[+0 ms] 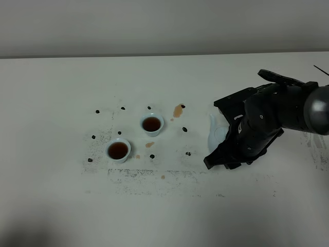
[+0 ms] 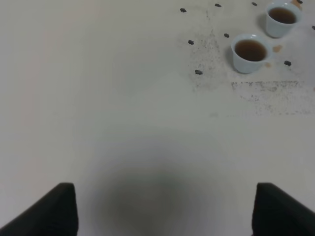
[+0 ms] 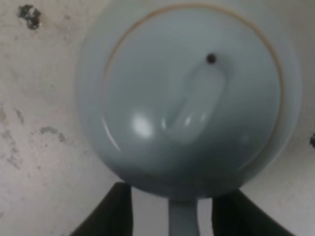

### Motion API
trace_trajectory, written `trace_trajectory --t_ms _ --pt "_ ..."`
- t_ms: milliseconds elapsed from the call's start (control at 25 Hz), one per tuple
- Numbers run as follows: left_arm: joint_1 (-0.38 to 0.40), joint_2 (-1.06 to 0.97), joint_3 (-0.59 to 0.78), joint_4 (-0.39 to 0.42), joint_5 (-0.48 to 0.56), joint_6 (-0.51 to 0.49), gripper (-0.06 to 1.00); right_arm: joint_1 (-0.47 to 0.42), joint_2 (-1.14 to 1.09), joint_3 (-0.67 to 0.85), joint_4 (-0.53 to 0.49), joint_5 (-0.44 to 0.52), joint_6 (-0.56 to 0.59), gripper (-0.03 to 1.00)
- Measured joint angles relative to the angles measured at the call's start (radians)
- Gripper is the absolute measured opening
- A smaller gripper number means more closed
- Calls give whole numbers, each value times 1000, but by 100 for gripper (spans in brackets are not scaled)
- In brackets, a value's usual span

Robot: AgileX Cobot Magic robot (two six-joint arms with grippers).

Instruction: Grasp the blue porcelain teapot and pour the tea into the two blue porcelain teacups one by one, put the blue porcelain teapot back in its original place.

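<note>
The right arm reaches in over the white table [image 1: 61, 216], its dark, bulky wrist bent downward above the blue porcelain teapot [image 1: 216, 135]. The right gripper [image 1: 222, 131] straddles the pot. In the right wrist view its two black fingers [image 3: 115, 211] stand on either side of the teapot's loop handle [image 3: 183, 219] with pale gaps between them and it, so the jaws are spread and not pinching it. The teapot [image 3: 189, 93] sits upright on the table, seen from straight above: a glossy, pale sky-blue round body, a fitted lid with a thin brownish seam, an elongated smooth knob and a small dark vent hole.

Taking the teapot as landmark, the two blue porcelain teacups lie well apart from it, to its left, while its thin spout [image 1: 211, 119] points mostly toward the back. The nearer cup [image 1: 151, 124] and the farther cup [image 1: 118, 150] are small, handleless, glossy and flared, each holding dark brown tea. Between them and the teapot the table's matte surface carries black specks, grey scuffed patches and a few tan tea stains [image 1: 178, 110].

The left gripper [image 2: 165, 209] hovers over bare table far from the teapot, beyond the cups; its two black fingertips [image 2: 51, 209] stand wide apart with nothing between them.
</note>
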State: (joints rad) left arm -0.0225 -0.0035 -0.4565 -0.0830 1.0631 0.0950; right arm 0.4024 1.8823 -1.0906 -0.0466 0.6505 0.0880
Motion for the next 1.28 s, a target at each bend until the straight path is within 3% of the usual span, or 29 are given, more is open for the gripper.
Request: trace_trajectory --t_ms 960,1280 --pt "0 0 0 0 0 -1 73 44 -226 6 21 91 0 41" --pt "0 0 0 0 0 -1 73 42 -402 14 -37 172 8 41"
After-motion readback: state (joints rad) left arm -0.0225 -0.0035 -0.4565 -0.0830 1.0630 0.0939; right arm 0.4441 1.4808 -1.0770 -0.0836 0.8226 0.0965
